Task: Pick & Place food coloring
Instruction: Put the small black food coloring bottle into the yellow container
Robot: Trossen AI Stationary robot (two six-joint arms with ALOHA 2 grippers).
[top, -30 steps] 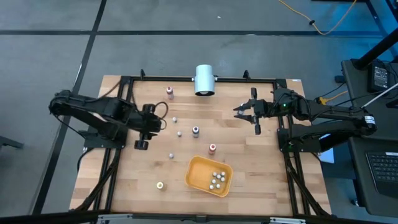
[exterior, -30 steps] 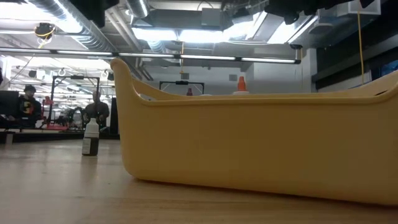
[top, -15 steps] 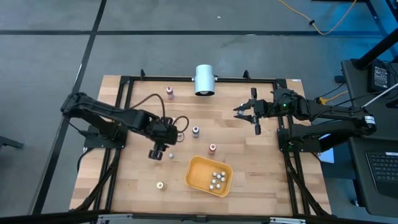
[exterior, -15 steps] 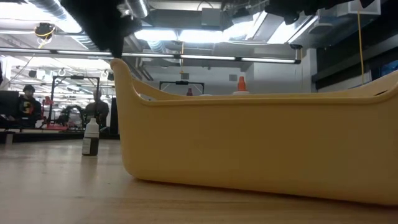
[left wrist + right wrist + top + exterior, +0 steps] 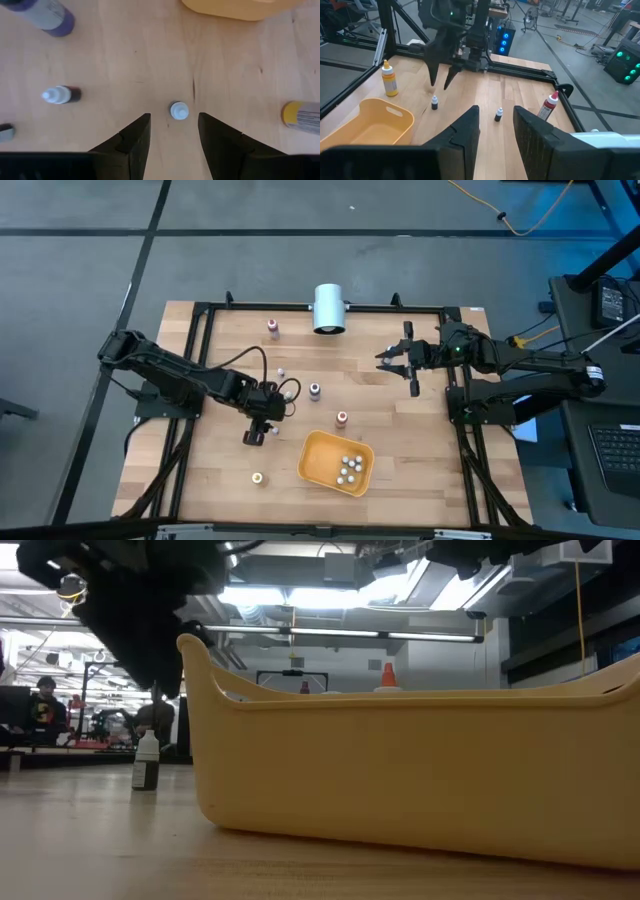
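Note:
Tiny food coloring bottles stand scattered on the wooden table; several more lie in the orange tray (image 5: 322,455). My left gripper (image 5: 256,432) is open and points down just left of the tray. In the left wrist view its fingers (image 5: 131,142) stand on either side of a white-topped bottle (image 5: 179,110) without touching it. That bottle stands upright on its base. A pink-topped bottle (image 5: 272,328) stands near the far edge and a yellow one (image 5: 257,477) near the near edge. My right gripper (image 5: 400,364) hovers open over the table's right side.
A purple bottle (image 5: 314,390) and a red-topped bottle (image 5: 341,418) stand just beyond the tray. Two small bottles (image 5: 281,372) stand near the left arm. A white cylinder (image 5: 328,307) sits at the far edge. A black frame rims the table. People show far behind in the low view.
My left arm has swung from the table's left side toward the right and the near edge, ending over the white-topped bottle beside the tray. In the low view it has come down into sight at the left. The right arm has kept still.

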